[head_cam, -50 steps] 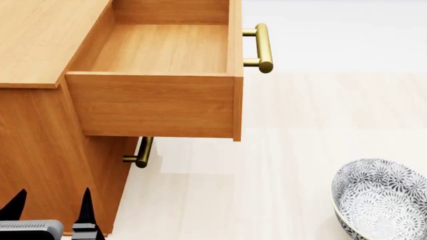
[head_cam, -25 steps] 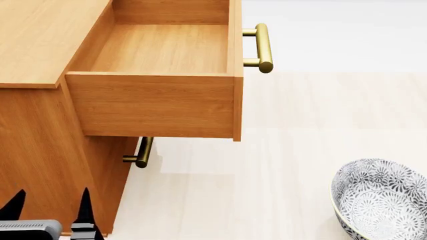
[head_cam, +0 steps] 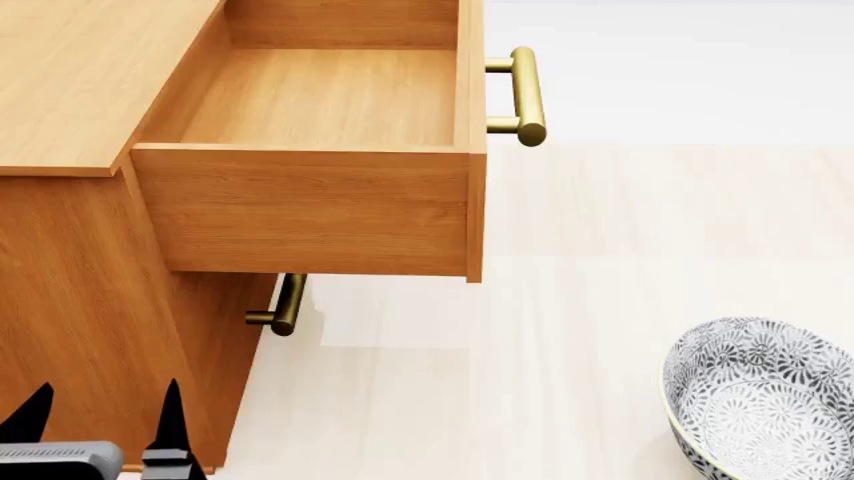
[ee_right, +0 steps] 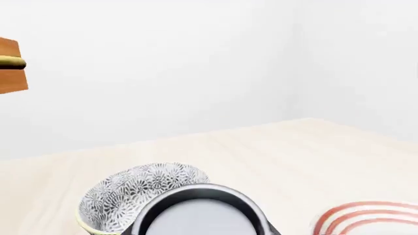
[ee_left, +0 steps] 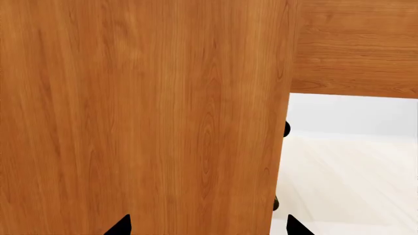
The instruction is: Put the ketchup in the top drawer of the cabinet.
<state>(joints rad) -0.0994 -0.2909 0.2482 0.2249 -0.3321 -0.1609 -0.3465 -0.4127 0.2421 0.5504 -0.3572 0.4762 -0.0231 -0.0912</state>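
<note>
The top drawer (head_cam: 320, 150) is pulled wide open out of the cabinet (head_cam: 80, 90), brass handle (head_cam: 523, 95) off to the right, and nothing is seen inside it. The ketchup can be spotted in the right wrist view. The left gripper (head_cam: 96, 418) is parked near the cabinet's side, fingers (head_cam: 168, 412) spread apart with nothing between them. A patterned bowl (head_cam: 763, 395) is sat on the pale tabletop (head_cam: 601, 300), near right. The right gripper's fingers are closed on the ketchup.

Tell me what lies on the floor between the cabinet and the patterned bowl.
Nothing: in the head view the pale floor between the cabinet and the patterned bowl is bare.
</note>
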